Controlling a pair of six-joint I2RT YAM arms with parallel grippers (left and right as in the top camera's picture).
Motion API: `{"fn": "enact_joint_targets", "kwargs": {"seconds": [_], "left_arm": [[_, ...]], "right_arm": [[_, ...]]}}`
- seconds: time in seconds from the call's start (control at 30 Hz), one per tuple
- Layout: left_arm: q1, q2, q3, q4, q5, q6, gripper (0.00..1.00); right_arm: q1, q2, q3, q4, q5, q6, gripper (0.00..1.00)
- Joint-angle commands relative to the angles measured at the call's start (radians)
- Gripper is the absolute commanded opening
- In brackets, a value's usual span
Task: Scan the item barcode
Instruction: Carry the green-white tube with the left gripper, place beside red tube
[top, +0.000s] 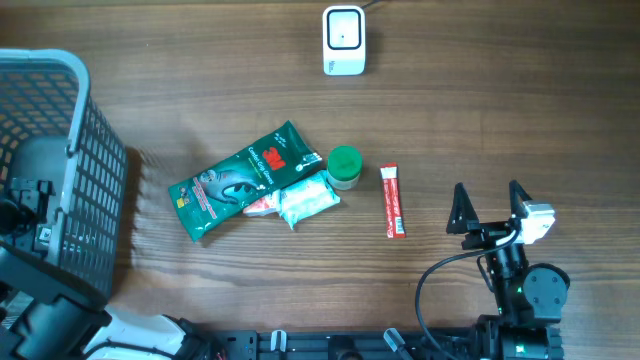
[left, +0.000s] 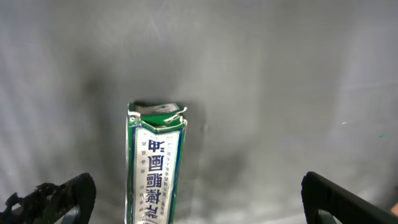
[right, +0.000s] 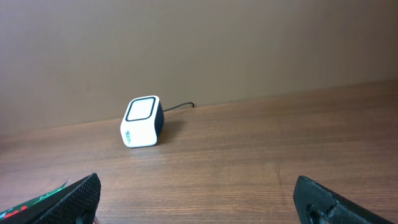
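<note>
A green pouch (top: 245, 180) left of centre in the overhead view carried a red "3M" mark. The white print beside the mark was too small to read. Touching the pouch's right end lay a clear packet with white and green contents (top: 305, 200). A green-capped jar (top: 344, 166) stood just beside that packet. Further right a red stick sachet (top: 393, 200) lay by itself, its lettering too fine to make out.

The white barcode scanner (top: 343, 40) stood at the top centre of the table (top: 500, 100). In the right wrist view its side bore a small bluish logo that could not be read.

In the left wrist view a narrow green-and-white packet (left: 157, 168) lay lengthwise on a plain grey surface. Large dark blue East Asian characters ran down its white panel, and its torn green end pointed toward the top of the frame. The left fingers (left: 56, 198) stood wide apart in the two bottom corners. The packet lay between them, nearer the bottom-left one and touching neither.

In the overhead view the left arm's dark body showed inside the grey mesh basket (top: 100, 180) at the left edge. The packet itself was hidden there.

The right fingers (top: 460, 210) were spread and empty at the lower right, well apart from the scanner and near the sachet.
</note>
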Motion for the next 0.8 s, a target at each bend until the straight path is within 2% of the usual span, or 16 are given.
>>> {"fn": "enact_joint_targets", "kwargs": {"seconds": [0.0,0.1,0.13,0.17,0.2,0.27,0.37,0.43,0.5,0.6,0.77], "left_arm": [[-0.001,-0.011,-0.104,0.055,0.006,-0.006,1.00],[-0.001,-0.011,-0.195,0.099,-0.016,-0.006,1.00],[-0.001,-0.011,-0.216,0.114,-0.025,-0.006,0.94],[-0.001,-0.011,-0.229,0.124,-0.055,-0.006,0.78],[-0.001,-0.011,-0.233,0.128,-0.091,-0.006,0.54],[-0.001,-0.011,-0.233,0.142,-0.188,-0.006,0.45],[-0.001,-0.011,-0.231,0.158,-0.192,-0.006,0.27],[-0.001,-0.011,-0.206,0.153,-0.180,-0.005,0.25],[-0.001,-0.015,-0.127,0.133,-0.096,0.048,0.22],[-0.006,-0.015,0.089,0.005,-0.022,0.047,0.20],[-0.081,-0.020,0.524,-0.259,-0.015,0.048,0.19]], "right_arm": [[0.000,-0.004,-0.001,0.005,0.003,-0.011,1.00],[0.000,-0.004,-0.001,0.006,0.003,-0.012,1.00],[0.000,-0.004,-0.001,0.006,0.003,-0.011,1.00],[0.000,-0.004,-0.001,0.006,0.003,-0.011,1.00],[0.000,-0.004,-0.001,0.006,0.003,-0.011,1.00],[0.000,-0.004,-0.001,0.005,0.003,-0.011,1.00],[0.000,-0.004,-0.001,0.005,0.003,-0.012,1.00],[0.000,-0.004,-0.001,0.006,0.003,-0.011,1.00],[0.000,-0.004,-0.001,0.006,0.003,-0.012,1.00],[0.000,-0.004,-0.001,0.006,0.003,-0.011,1.00],[0.000,-0.004,-0.001,0.006,0.003,-0.012,1.00]]}}
